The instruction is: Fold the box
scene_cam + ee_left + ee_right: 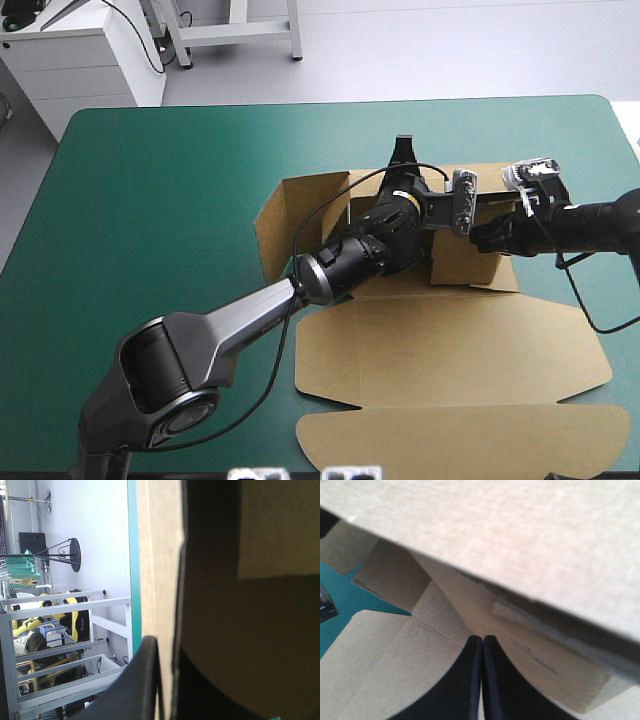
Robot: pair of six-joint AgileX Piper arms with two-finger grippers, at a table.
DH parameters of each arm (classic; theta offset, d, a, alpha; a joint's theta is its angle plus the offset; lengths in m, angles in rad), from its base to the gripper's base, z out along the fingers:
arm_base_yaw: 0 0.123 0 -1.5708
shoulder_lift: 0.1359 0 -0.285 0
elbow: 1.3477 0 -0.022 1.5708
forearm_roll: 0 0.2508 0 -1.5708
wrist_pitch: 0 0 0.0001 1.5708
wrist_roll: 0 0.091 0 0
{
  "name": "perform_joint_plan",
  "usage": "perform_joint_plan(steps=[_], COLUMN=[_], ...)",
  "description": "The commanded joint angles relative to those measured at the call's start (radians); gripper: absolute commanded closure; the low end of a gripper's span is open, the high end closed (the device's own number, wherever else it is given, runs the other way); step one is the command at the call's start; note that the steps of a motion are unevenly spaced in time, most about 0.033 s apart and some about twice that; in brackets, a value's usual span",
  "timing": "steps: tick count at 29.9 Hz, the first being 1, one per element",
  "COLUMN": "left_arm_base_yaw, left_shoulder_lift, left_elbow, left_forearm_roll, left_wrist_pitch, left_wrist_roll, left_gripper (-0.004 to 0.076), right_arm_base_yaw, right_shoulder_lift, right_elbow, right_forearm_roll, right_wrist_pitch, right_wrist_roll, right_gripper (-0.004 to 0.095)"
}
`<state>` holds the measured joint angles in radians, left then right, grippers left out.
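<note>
The brown box [450, 345] lies at the table's middle right, its walls raised at the far part and its lid flat toward the near edge. My left gripper [403, 156] reaches over the tray to the far wall. In the left wrist view the gripper [165, 642] straddles an upright board wall [156, 555], one black finger [135, 685] outside and the other inside, shut on it. My right gripper [482, 238] comes in from the right at the tray's right wall. Its fingers [482, 642] meet in a pointed arch inside the box [520, 525], shut, with nothing between them.
The teal-green cover [150, 200] stretches wide to the left of the box and beyond it. The lid's front flap [460, 440] lies close to the table's near edge. The lid's right corner [600, 375] comes near the right edge.
</note>
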<state>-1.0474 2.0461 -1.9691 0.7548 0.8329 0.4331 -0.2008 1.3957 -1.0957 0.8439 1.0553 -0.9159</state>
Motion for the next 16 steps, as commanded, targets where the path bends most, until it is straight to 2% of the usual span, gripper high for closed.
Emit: perform_joint_plan(steps=[1, 8, 16], left_arm_base_yaw=[-0.014, -0.014, -0.014], left_shoulder_lift=[-0.048, -0.048, -0.048], left_elbow=[-0.012, -0.012, -0.012], left_forearm_roll=[-0.036, -0.034, -0.038], left_wrist_pitch=[-0.047, -0.047, -0.045], left_wrist_roll=[-0.008, -0.007, 0.028], left_gripper=[0.0732, 0.0732, 0.0732], right_arm_base_yaw=[0.004, 0.002, -0.044], right_shoulder_lift=[-0.027, -0.027, -0.048], right_elbow=[-0.022, -0.022, -0.024], right_forearm_roll=[-0.001, -0.177, -0.234], right_wrist_pitch=[-0.065, -0.175, -0.240], right_wrist_roll=[0.000, 0.101, 0.199], right_gripper=[0.0926, 0.0926, 0.0926])
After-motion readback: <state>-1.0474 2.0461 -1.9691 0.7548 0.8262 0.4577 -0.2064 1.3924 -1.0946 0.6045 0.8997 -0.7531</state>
